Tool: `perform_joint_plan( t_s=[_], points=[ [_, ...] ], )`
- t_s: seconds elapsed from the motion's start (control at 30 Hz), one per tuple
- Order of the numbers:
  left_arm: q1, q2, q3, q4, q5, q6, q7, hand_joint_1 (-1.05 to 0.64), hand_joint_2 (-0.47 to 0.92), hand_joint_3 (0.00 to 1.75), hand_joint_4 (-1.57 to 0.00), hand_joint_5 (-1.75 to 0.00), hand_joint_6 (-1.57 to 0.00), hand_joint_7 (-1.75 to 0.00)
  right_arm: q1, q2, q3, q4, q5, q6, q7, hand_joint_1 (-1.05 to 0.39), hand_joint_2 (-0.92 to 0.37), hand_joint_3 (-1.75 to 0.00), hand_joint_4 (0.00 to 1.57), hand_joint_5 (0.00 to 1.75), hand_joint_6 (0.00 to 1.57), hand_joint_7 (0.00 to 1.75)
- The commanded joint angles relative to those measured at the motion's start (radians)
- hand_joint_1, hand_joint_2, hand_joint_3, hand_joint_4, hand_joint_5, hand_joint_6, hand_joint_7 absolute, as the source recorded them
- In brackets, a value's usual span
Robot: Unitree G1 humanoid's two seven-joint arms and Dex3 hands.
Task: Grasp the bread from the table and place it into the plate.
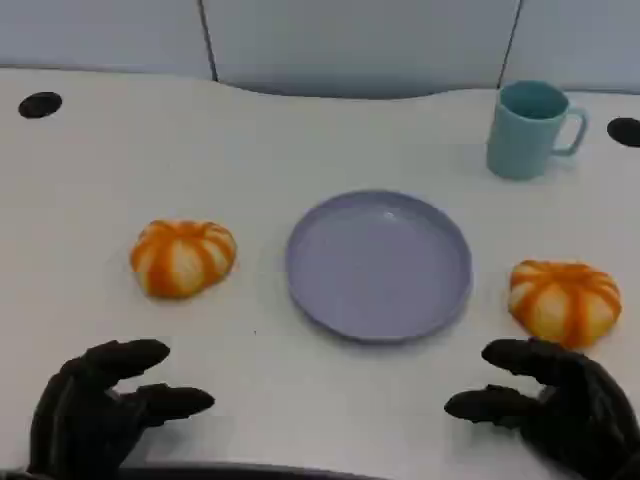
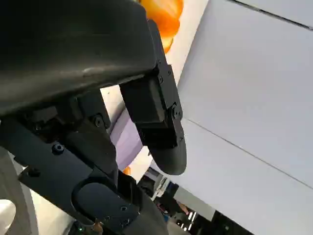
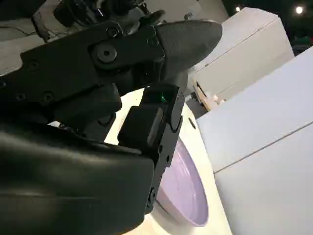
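Two orange-and-white striped bread buns lie on the white table. One bun (image 1: 183, 257) sits left of the lavender plate (image 1: 379, 264), the other bun (image 1: 564, 301) sits right of it. The plate holds nothing. My left hand (image 1: 98, 408) hovers near the table's front edge, below the left bun, fingers apart and holding nothing. My right hand (image 1: 555, 410) hovers just in front of the right bun, fingers apart, not touching it. The left wrist view shows the left hand (image 2: 146, 112) with a bun (image 2: 165, 17) beyond it. The right wrist view shows the right hand (image 3: 146, 93) and the plate (image 3: 188, 188).
A teal mug (image 1: 531, 128) stands at the back right, behind the plate. Two black round holes (image 1: 40, 104) mark the table's far corners. A grey partition wall runs behind the table.
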Motion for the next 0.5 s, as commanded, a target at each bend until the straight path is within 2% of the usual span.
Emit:
perform_joint_plan(
  t_s=[0.03, 0.5],
  points=[
    [-0.001, 0.02, 0.003, 0.006, 0.007, -0.018, -0.004, -0.97, 0.59, 0.0, -1.51, 0.0, -1.36, 0.0, 0.0, -0.016, -0.006, 0.003, 0.005, -0.006, 0.006, -0.69, -0.92, -0.18, 1.23, 0.18, 1.22, 0.0],
    [-0.002, 0.022, 0.003, 0.007, 0.002, -0.007, -0.004, -0.97, 0.58, 0.0, -1.52, 0.0, -1.37, 0.0, 0.002, -0.017, -0.001, 0.001, -0.005, -0.015, -0.003, -0.7, -0.92, -0.17, 1.24, 0.18, 1.23, 0.0]
  ],
)
